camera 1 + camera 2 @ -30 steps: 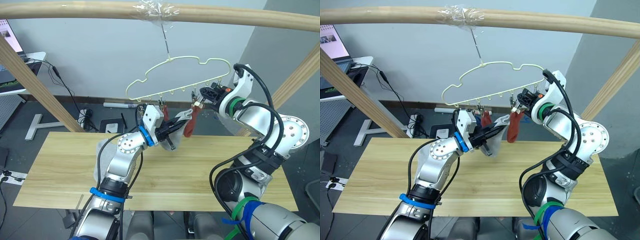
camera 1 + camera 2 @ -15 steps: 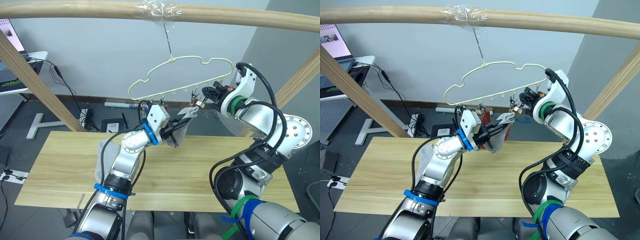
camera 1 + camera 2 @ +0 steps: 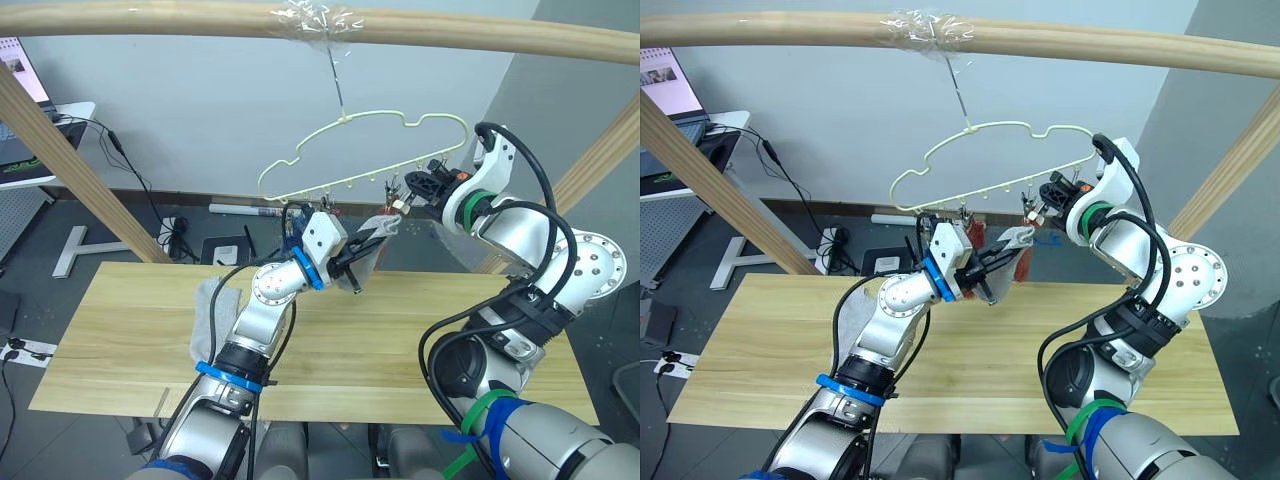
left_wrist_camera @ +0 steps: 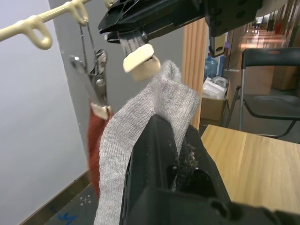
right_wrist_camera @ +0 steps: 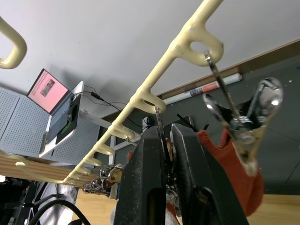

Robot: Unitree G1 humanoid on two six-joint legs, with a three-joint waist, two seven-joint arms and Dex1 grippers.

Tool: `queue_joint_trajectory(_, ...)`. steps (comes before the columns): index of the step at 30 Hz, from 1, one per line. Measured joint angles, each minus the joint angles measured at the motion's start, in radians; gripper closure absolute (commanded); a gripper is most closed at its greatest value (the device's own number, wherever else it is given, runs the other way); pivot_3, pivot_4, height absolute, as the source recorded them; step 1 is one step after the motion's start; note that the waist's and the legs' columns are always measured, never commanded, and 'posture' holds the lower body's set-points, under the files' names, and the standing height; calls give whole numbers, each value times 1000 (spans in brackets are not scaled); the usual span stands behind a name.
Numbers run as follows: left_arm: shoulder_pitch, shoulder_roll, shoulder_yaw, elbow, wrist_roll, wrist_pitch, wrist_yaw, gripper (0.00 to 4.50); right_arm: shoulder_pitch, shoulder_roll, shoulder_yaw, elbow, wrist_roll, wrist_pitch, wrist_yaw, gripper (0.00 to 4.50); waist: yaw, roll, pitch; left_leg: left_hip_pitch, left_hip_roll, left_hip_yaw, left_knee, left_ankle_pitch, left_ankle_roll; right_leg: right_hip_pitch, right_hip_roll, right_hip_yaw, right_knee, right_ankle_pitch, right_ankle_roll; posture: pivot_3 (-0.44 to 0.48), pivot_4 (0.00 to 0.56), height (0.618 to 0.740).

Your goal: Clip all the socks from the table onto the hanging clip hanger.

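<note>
We see the clip hanger (image 3: 365,150) hanging by its hook from the wooden pole (image 3: 150,18) above the far edge of the desk (image 3: 120,330), its row of clips over that edge. Our left gripper (image 3: 372,238) is raised above the far edge near the desk's middle, its fingers (image 4: 159,140) closed on a light grey sock (image 4: 140,136). The sock's top edge sits just under the cream-tipped clip (image 4: 138,57), touching or almost touching it; we cannot tell which. Our right gripper (image 3: 412,194) is up at the hanger's lower bar, its fingers (image 5: 150,178) drawn narrow and pinching the wire handles of that clip (image 5: 161,136). Just beside it another clip (image 5: 243,122) grips a rust red sock (image 5: 234,164), which hangs free behind the grey one. A second grey sock (image 3: 212,310) lies flat on the desk toward its left end, partly hidden by our left arm. The rest of the desk lies bare: the near edge, the right end and the left corners offer open room, and the space under the hanger's left clips is taken by hanging socks.
</note>
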Motion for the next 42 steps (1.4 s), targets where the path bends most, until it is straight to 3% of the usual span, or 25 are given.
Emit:
queue_joint_trajectory(19, -57, -12, 1, 65, 41, -50, 72, 4491, 21, -2, 126, 93, 322, -180, -295, 4494, -11, 0, 0, -2, 0, 0, 0, 0, 0, -2, 0, 0, 0, 0, 0, 82, 214, 740)
queue_joint_trajectory(32, -49, -7, 1, 76, 44, -53, 84, 4500, 193, -32, 358, 112, 623, -435, -436, 25, -35, 1, 0, -3, 1, -1, -1, 0, 1, -3, 1, 0, 1, 0, 0, 80, 216, 740)
queue_joint_trajectory(42, 58, 16, -7, -50, 17, -19, 37, 4500, 263, -210, 499, 108, 762, -540, -434, 25, -37, 1, 0, -3, 1, 0, -1, 0, 1, -3, 1, 0, 0, 0, 0, 81, 216, 740)
